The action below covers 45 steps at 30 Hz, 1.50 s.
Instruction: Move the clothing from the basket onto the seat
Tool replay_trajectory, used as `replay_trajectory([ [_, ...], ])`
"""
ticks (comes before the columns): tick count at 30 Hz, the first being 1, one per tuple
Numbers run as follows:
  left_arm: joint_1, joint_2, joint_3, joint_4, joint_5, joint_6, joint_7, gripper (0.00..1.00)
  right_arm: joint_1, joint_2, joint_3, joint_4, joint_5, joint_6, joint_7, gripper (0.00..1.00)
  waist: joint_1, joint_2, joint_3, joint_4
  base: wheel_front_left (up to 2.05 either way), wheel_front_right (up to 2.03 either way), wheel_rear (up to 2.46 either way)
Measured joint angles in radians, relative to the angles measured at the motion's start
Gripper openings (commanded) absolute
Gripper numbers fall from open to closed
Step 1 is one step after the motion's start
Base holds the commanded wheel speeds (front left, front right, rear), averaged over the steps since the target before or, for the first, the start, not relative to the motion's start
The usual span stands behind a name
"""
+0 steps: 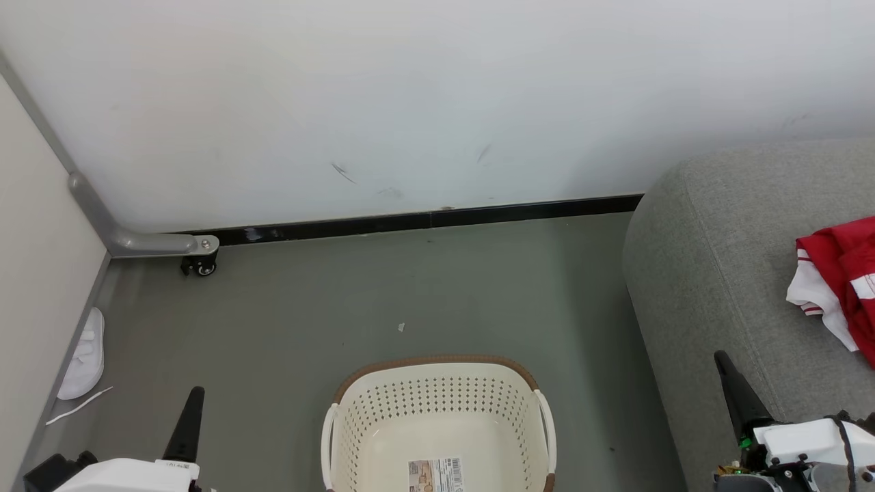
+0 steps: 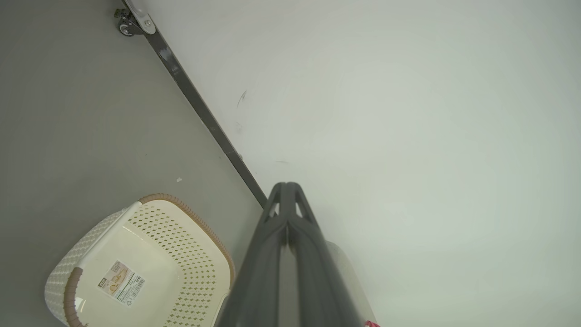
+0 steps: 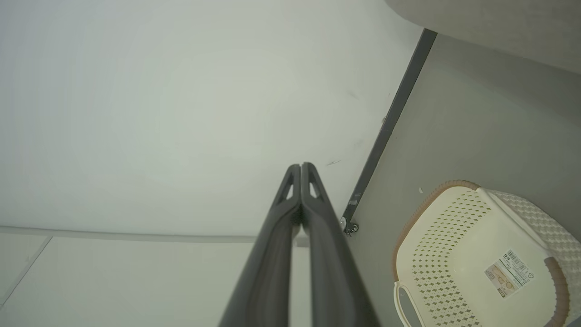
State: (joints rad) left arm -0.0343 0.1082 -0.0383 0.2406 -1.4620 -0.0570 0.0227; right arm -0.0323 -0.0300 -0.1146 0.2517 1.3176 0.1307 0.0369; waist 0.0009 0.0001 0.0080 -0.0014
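The cream basket (image 1: 437, 410) with its brown rim stands on the grey floor at bottom centre, holding nothing but the label sticker on its bottom; it also appears as the basket (image 2: 136, 268) and the basket (image 3: 476, 254) in the wrist views. Red-and-white clothing (image 1: 837, 287) lies bunched on the grey seat (image 1: 724, 273) at the right edge. My left gripper (image 1: 193, 395) points up at lower left, shut and holding nothing, as the left gripper (image 2: 286, 187) shows. My right gripper (image 1: 719, 358) is shut beside the seat's front, fingers pressed together in the right gripper (image 3: 300, 167).
A white wall with a black skirting (image 1: 424, 220) closes the back. A grey frame leg with a caster (image 1: 199, 263) stands at the left. A white slipper (image 1: 83, 355) lies by the left panel. A small scrap (image 1: 401, 327) sits on the floor.
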Motion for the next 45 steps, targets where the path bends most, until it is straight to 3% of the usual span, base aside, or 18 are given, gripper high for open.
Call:
replay_trajectory([
  [19, -0.009, -0.047, 0.08, 0.021, -0.167, -0.056, 0.056, 0.0, -0.02, -0.004, -0.011, 0.016, 0.279, 0.0, 0.066, 0.0, -0.0003, 0.0, -0.006, 0.001, 0.0, 0.0, 0.0],
  [45, -0.021, -0.049, 0.085, 0.03, -0.167, -0.061, 0.056, 0.0, -0.02, -0.004, -0.014, 0.016, 0.284, 0.0, 0.066, 0.0, -0.0004, 0.0, -0.005, 0.001, 0.0, 0.0, 0.0],
])
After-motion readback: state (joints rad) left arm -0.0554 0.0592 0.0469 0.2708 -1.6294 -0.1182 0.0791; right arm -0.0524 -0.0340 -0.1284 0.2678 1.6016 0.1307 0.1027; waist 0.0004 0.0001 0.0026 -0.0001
